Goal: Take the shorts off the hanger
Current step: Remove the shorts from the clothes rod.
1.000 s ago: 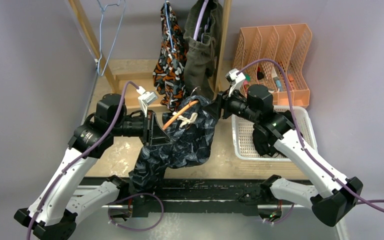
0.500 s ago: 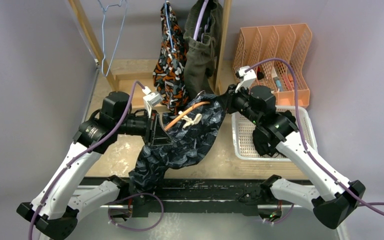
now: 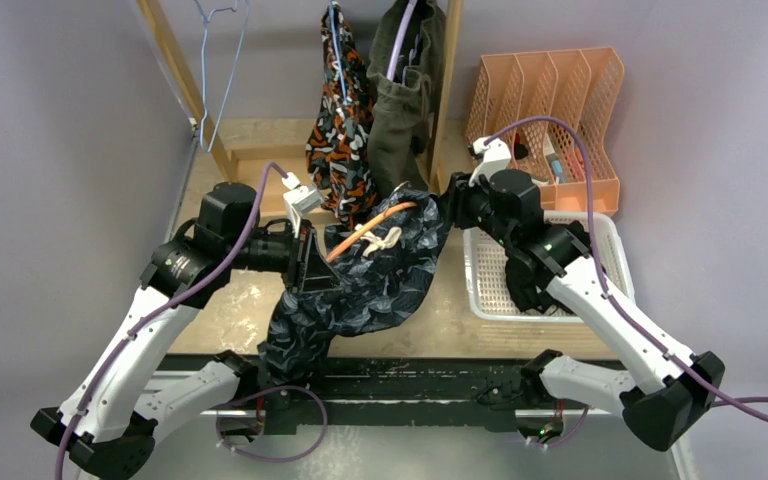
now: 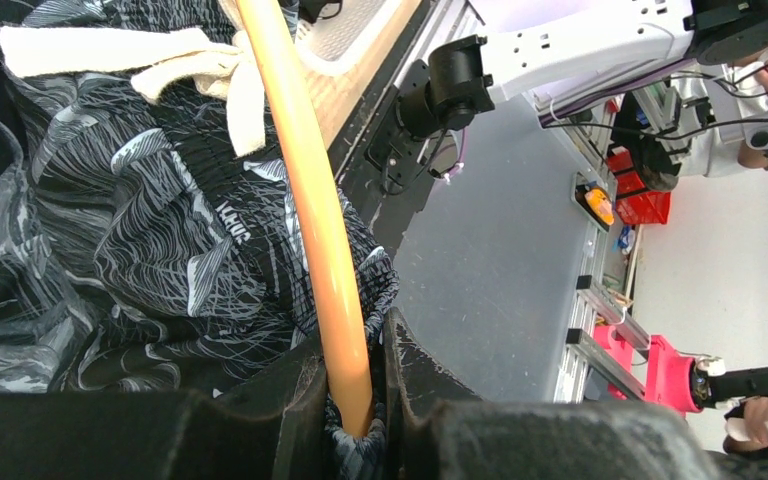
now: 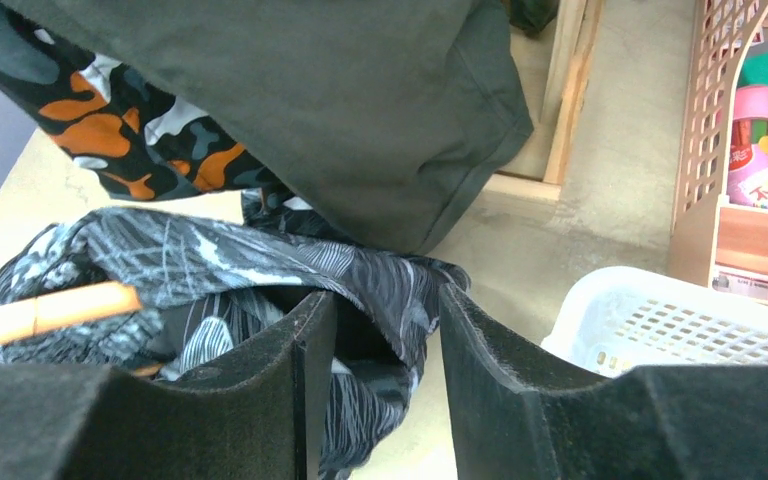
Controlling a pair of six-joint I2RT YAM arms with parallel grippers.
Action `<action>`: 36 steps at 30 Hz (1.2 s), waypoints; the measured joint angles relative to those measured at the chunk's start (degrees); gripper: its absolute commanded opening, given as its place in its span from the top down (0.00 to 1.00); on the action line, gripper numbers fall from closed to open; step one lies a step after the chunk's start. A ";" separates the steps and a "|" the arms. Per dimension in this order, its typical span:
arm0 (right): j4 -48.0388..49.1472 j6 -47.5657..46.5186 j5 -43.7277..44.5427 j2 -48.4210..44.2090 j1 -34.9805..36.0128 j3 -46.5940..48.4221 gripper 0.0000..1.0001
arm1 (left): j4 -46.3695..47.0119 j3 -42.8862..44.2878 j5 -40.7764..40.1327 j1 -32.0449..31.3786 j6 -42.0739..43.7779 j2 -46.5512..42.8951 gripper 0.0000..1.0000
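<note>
Orange hanger (image 4: 305, 190) is clamped tight in the left claw (image 4: 353, 345), with the navy shorts (image 3: 360, 290) still draped over it. At the hanger's other end the right claw (image 5: 385, 310) has just half-reopened around the shorts' edge and grips nothing, so they stay on.

Plain lilac-grey walls (image 3: 60, 150) enclose a speckled beige worktop (image 3: 222, 315); a light wooden rack frame (image 3: 178, 75) stands at its far edge.

The orange hanger (image 4: 308, 200) vanishes at both ends, one under the navy printed shorts (image 3: 370, 290) and one inside the left gripper (image 4: 352, 370), while the top view's upper edge crops the camo shorts (image 3: 338, 130) and olive shorts (image 3: 400, 110)
</note>
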 measured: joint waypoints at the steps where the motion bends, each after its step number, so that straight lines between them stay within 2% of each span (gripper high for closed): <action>1: -0.68 0.02 -0.07 -0.22 0.00 0.28 0.51 | -0.09 0.00 -0.28 0.00 0.17 0.00 1.00; 7: -0.92 -1.03 -6.78 -5.92 0.00 0.70 0.38 | -1.03 0.00 -1.55 0.00 0.81 0.33 1.00; 11: 2.56 -1.55 -14.14 -8.96 0.00 0.70 0.35 | -1.38 0.00 -1.68 0.00 0.81 0.74 1.00; 14: 4.98 -1.03 -16.46 -7.15 0.07 0.70 0.43 | -0.57 0.00 -0.92 0.00 0.20 0.68 1.00; 17: 4.70 -0.09 -15.89 -3.02 0.04 0.70 0.44 | 0.50 0.00 -0.35 0.00 -0.02 0.15 1.00; 18: 4.00 0.04 -15.34 -1.03 0.04 0.70 0.47 | 0.63 0.00 -0.11 0.00 -0.13 -0.13 1.00; 19: 3.54 0.17 -14.80 0.35 0.04 0.52 0.58 | 0.72 0.00 0.20 0.00 -0.33 -0.37 1.00; 21: 2.71 0.02 -14.73 2.12 0.02 -0.35 0.72 | 1.14 0.00 0.44 0.00 -0.98 -1.09 1.00; 23: 2.32 0.55 -14.75 2.25 0.13 -0.83 0.93 | 1.01 0.00 -0.13 0.00 -1.51 -1.79 1.00; 24: 2.67 0.85 -14.71 1.81 0.31 -0.83 0.96 | 1.05 0.00 -0.35 0.00 -1.57 -2.10 1.00; 28: 3.48 1.92 -12.81 -0.81 0.50 -0.83 0.94 | 2.16 0.00 -0.31 -0.04 -1.38 -2.51 1.00; 29: 3.48 2.01 -12.09 -1.53 0.50 -0.83 0.90 | 2.58 0.00 -0.31 -0.04 -1.33 -2.47 1.00; 30: 3.45 1.99 -11.52 -2.19 0.50 -0.83 0.82 | 2.99 0.00 -0.31 -0.02 -1.27 -2.40 1.00; 32: 3.37 1.97 -11.17 -2.78 0.48 -0.83 0.73 | 3.37 0.00 -0.28 -0.04 -0.87 -2.21 1.00; 35: 1.70 2.08 -9.90 -2.32 0.42 -0.24 0.55 | 3.08 0.00 -0.33 -0.02 -0.72 -1.64 1.00; 36: 0.83 2.21 -9.07 -1.88 0.37 0.26 0.54 | 2.93 0.00 -0.33 -0.04 -0.74 -1.38 1.00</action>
